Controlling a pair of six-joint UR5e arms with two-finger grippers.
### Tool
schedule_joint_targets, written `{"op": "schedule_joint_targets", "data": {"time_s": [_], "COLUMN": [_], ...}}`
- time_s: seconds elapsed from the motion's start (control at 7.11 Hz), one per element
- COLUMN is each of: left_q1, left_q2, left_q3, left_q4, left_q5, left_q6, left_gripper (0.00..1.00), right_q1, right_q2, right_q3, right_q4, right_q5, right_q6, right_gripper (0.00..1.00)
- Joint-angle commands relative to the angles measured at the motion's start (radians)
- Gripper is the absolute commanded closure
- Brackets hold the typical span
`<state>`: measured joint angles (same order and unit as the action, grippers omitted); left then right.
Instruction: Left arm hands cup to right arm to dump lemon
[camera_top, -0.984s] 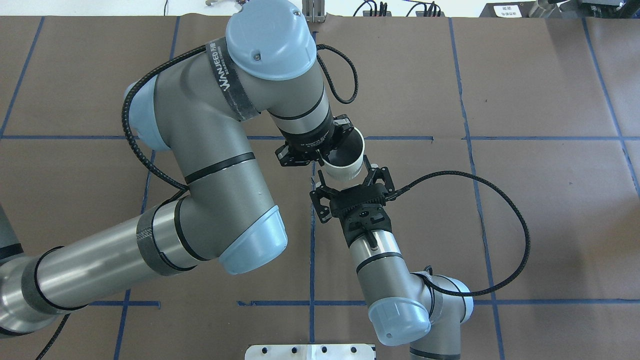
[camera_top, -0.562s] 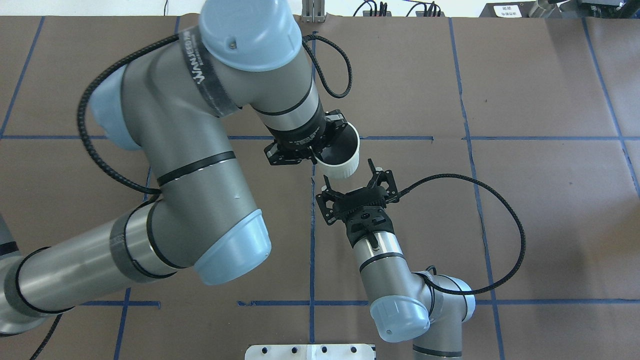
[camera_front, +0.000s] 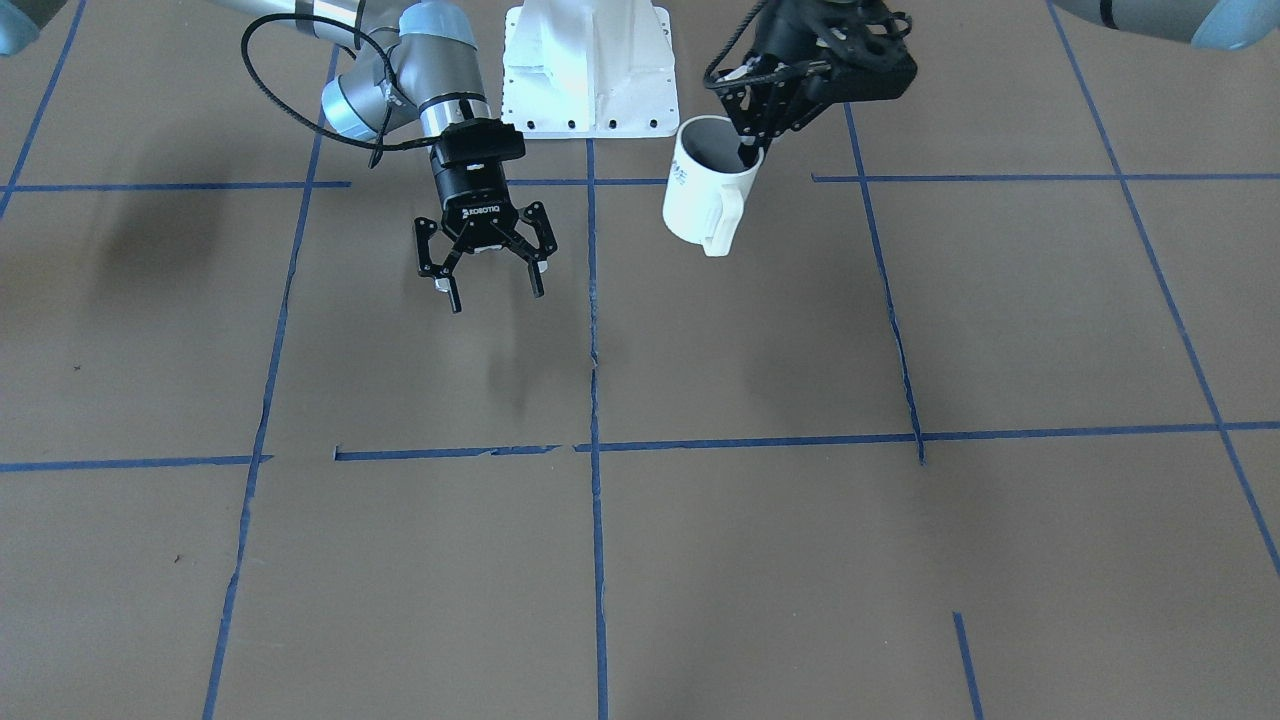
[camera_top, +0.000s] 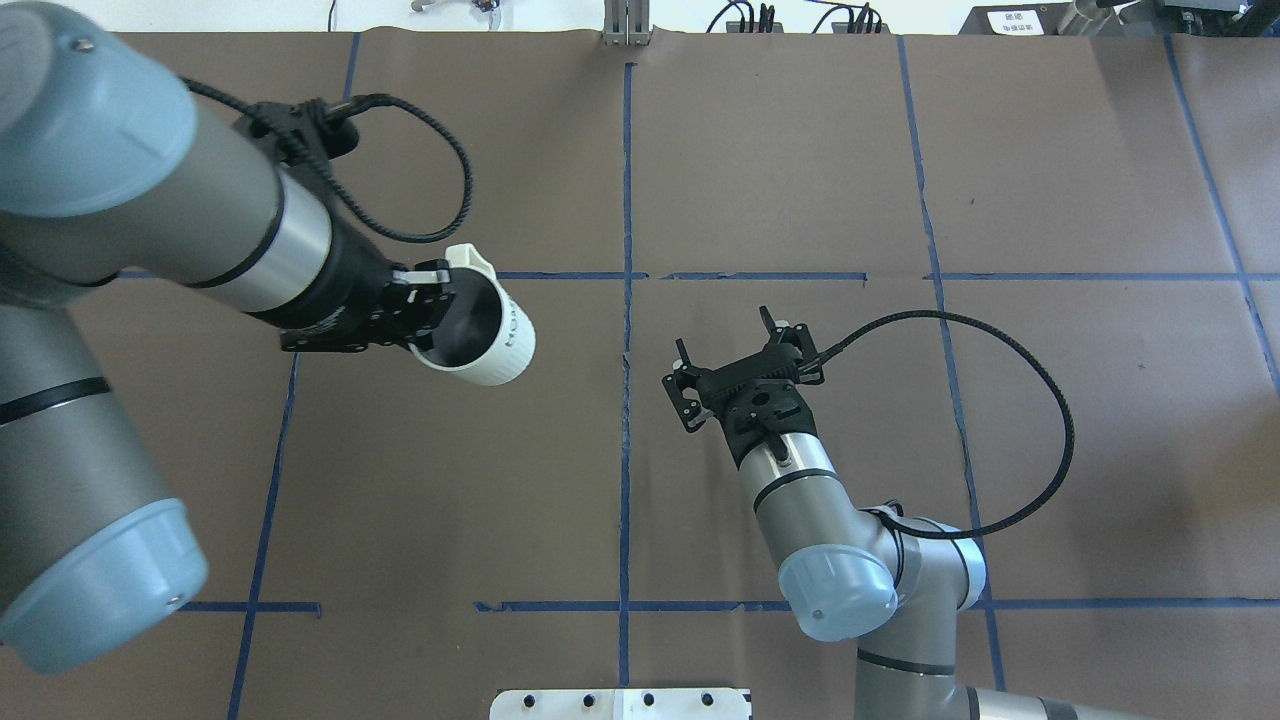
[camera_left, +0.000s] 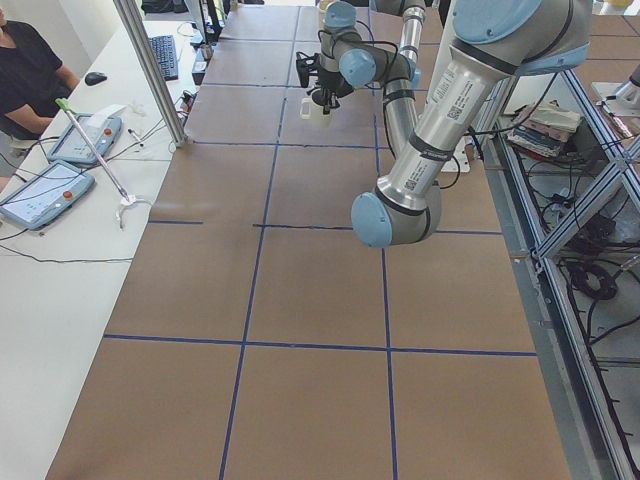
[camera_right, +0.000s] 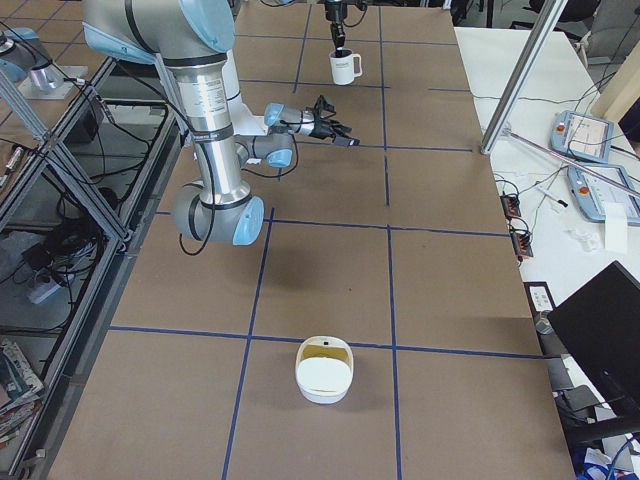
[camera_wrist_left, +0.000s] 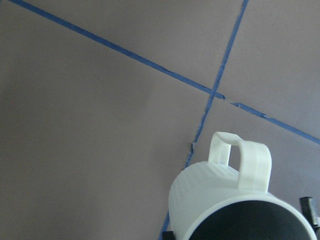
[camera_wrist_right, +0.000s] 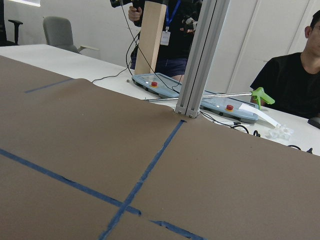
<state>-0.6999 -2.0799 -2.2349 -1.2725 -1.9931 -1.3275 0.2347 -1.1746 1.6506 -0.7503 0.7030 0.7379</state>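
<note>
Left gripper (camera_top: 425, 305): clamped on the rim of the cup (camera_top: 490, 342), held aloft on the robot's left of the centre tape line (camera_top: 625, 450). Lemon: you cannot see it; the cup's inside reads dark. Right gripper (camera_top: 728, 338): fingers apart, empty, just right of that line. Your hand-over and dump are already done. Change: a second ago the cup sat at the line, just off the right gripper; now well apart.
</note>
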Motion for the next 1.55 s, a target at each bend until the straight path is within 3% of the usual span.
{"op": "schedule_joint_targets", "data": {"time_s": [0.0, 0.28, 0.42, 0.56, 0.7, 0.98, 1.12, 1.41], "left_q1": [-0.091, -0.159, -0.244, -0.307, -0.37, -0.374, -0.375, -0.374], "left_q2": [0.244, 0.534, 0.585, 0.613, 0.616, 0.61, 0.616, 0.613], "left_q3": [-0.064, -0.051, 0.013, 0.126, 0.24, 0.384, 0.44, 0.481], "left_q4": [-0.06, -0.288, -0.342, -0.405, -0.506, -0.568, -0.655, -0.665], "left_q5": [-0.012, -0.048, -0.137, -0.22, -0.246, -0.245, -0.247, -0.295], "left_q6": [0.286, 0.434, 0.509, 0.612, 0.669, 0.671, 0.662, 0.631], "left_gripper": [1.0, 1.0, 1.0, 1.0, 1.0, 1.0, 1.0, 1.0], "right_q1": [0.137, 0.463, 0.624, 0.718, 0.821, 1.031, 1.069, 1.091], "right_q2": [-0.063, -0.202, -0.217, -0.285, -0.343, -0.416, -0.469, -0.502], "right_q3": [0.052, 0.168, 0.191, 0.214, 0.213, 0.216, 0.216, 0.219], "right_q4": [-0.001, -0.059, -0.161, -0.199, -0.216, -0.338, -0.368, -0.403], "right_q5": [0.219, 0.751, 0.994, 1.103, 1.233, 1.456, 1.507, 1.594], "right_q6": [0.001, 0.0, -0.003, -0.079, -0.233, -0.401, -0.492, -0.497], "right_gripper": [0.0, 0.0, 0.0, 0.0, 0.0, 0.0, 0.0, 0.0]}}
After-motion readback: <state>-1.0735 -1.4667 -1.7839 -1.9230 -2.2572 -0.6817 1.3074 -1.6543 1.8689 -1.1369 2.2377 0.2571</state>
